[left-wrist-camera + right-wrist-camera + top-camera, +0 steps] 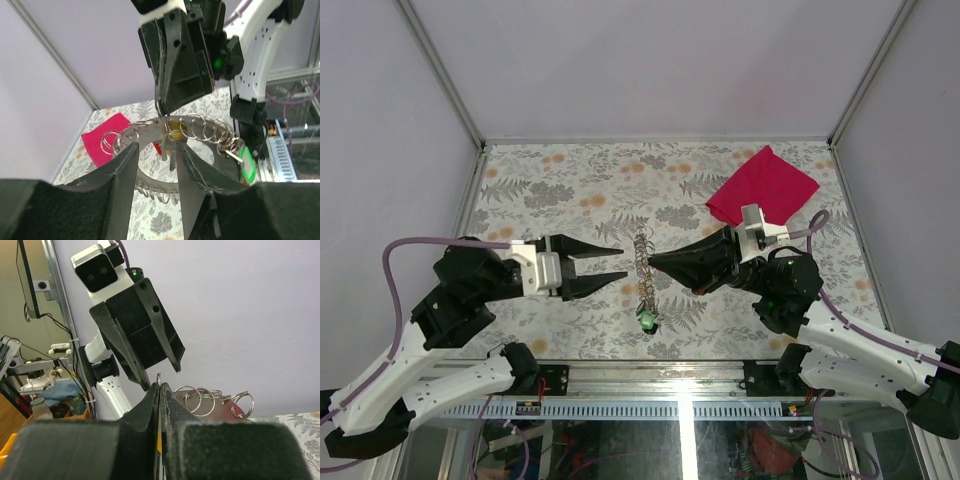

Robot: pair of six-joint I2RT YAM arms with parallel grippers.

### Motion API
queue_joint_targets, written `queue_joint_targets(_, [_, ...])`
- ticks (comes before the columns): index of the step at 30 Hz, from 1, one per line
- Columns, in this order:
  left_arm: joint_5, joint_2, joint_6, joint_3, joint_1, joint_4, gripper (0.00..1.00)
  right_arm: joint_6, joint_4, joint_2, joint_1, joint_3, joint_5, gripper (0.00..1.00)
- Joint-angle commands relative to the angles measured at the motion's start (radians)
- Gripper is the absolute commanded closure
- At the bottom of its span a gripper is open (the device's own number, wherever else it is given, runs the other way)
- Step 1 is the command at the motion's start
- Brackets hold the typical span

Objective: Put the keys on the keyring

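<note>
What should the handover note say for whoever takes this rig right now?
Left gripper: open, holds nothing, tips facing the ring chain, just short of it.
Right gripper: shut on a ring of the chain, holding it up.
Keys: yellow-headed key and red key hang under the chain beside that grip; green tag at the chain's end.
Done: both keys appear to hang with the rings; whether they are fully threaded cannot be told.
Left: check the threading, finish it if needed, then set the chain down.
</note>
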Motion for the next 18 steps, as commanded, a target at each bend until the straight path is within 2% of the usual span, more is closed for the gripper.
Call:
queue_joint_targets(1, [-0.057,-0.041,-0.135,-0.055,0.005,0.224,0.62,-0.055,0.057,-0.03,0.0,0.064,-0.039,1.0])
queue_joint_targets(9, [-0.078,-0.023,-0.258,-0.102,0.005,0.334,0.62,-0.065,0.046,-0.025,-0.001,0.073,-0.053,1.0])
queue_joint_targets(18, [0.015,-0.001,-0.346,-0.14,0.005,0.417,0.64,-0.073,0.047,-0.032,0.0,0.067,-0.047,1.0])
